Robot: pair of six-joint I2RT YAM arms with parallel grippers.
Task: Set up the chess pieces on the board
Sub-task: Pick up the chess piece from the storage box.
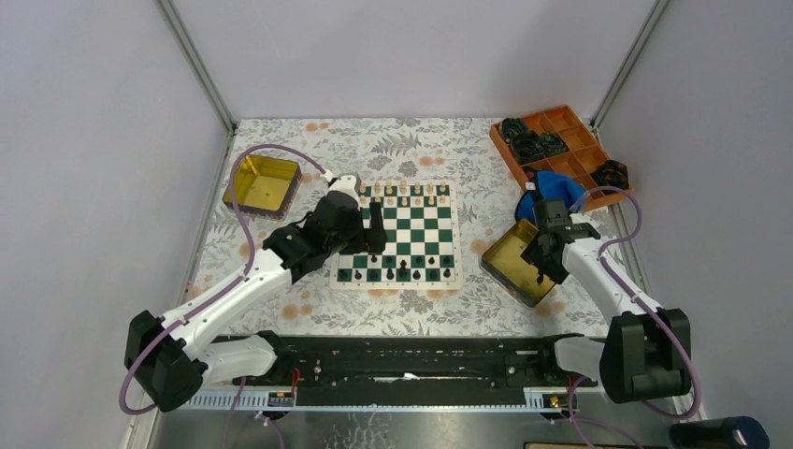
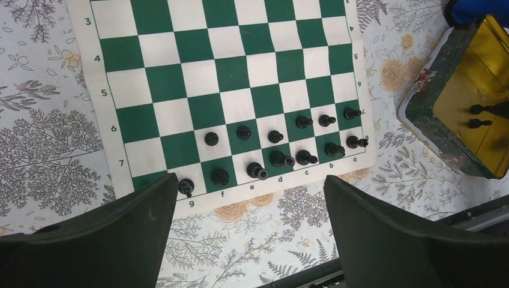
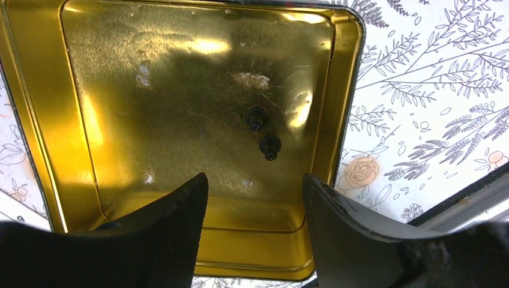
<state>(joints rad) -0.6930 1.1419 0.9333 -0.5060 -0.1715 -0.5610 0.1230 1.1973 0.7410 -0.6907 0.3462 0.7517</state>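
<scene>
Floral cloth (image 1: 411, 140) under everything. Board (image 1: 411, 229) lies at its centre, edge print reads 3–7 and g–a. Gold tin (image 3: 90, 120) just right of the board, second tin (image 1: 262, 182) left of it. Left gripper (image 2: 250, 180) over the board's left-middle part, jaws wide apart, empty. Right gripper (image 3: 253, 180) over the gold tin, jaws apart, empty. Black pieces (image 2: 276, 159) on the board's two near rows, cream pieces (image 1: 404, 190) on its far rows. Two loose black pieces (image 3: 270, 145) in the gold tin.

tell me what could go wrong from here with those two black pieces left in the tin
The two black pieces stand close together in the gold tin; the open right fingers may knock one over while closing on the other.
The black rows on the board are crowded, so the open left fingers could topple neighbours while placing another.
</scene>
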